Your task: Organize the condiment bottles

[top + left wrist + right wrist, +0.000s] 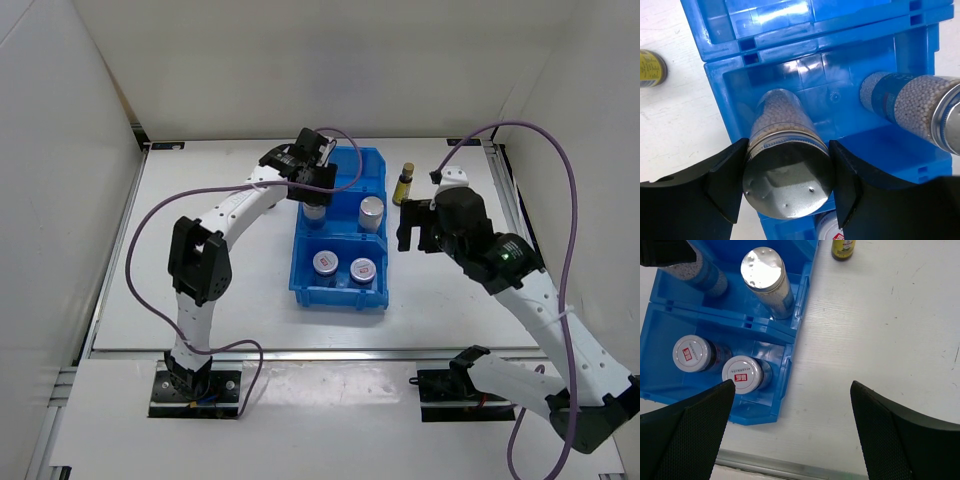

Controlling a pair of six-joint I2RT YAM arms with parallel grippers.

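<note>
My left gripper [313,196] [788,170] is shut on the silver lid of a tall white cylinder [785,190] that reaches down into the middle compartment of the blue bin [340,291]. The second tall cylinder [372,212] [910,102] [763,272] stands beside it in the same compartment. Two short jars [326,262] [363,269] [690,353] [742,374] sit in the near compartment. One dark-brown bottle [406,183] [843,248] stands on the table right of the bin. Another [650,67] shows left of the bin. My right gripper [418,228] [792,390] is open and empty above the table.
The bin's far compartment [765,20] holds nothing that I can see. White walls close in the table on three sides. A metal rail [790,465] runs along the near table edge. Purple cables loop over both arms.
</note>
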